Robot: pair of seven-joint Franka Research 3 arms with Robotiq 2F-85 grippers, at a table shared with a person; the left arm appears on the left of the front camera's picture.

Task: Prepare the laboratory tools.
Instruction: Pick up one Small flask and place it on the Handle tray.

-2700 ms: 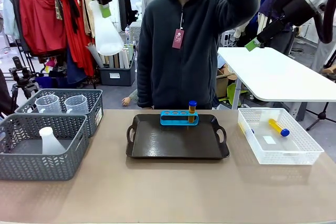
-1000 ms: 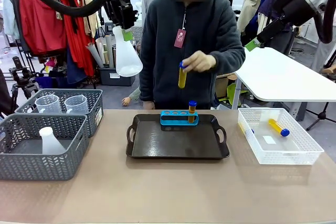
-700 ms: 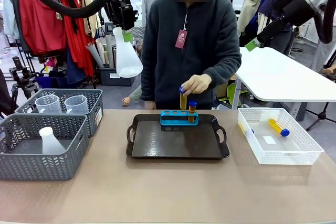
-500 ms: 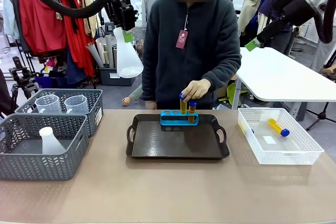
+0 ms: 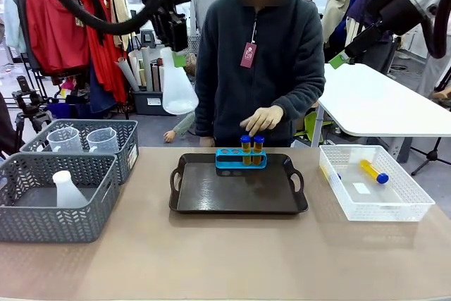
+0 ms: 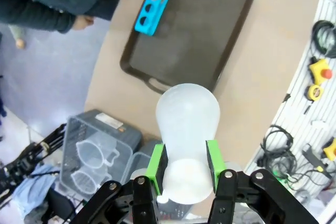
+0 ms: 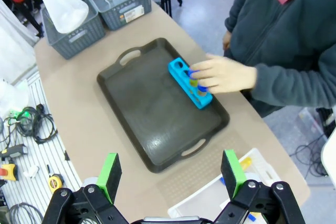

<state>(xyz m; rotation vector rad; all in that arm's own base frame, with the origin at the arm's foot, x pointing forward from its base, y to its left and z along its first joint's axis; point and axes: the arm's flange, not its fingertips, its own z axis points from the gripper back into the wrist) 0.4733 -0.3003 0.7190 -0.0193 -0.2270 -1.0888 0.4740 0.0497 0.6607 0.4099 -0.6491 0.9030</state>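
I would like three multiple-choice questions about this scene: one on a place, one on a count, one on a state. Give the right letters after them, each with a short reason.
1. Where does the blue rack stand?
A. in the white basket
B. in a grey basket
C. on the black tray

2. How many blue-capped tubes stand in the rack?
A. two
B. one
C. four

3. What is the state of the left gripper?
A. open and empty
B. shut on the conical flask
C. shut on a tube

Answers:
1 C: the rack sits on the tray, near its far rim.
2 A: two tubes fill neighbouring holes, just under the person's hand.
3 B: its green pads clamp the flask's neck, with the flask up in the air.
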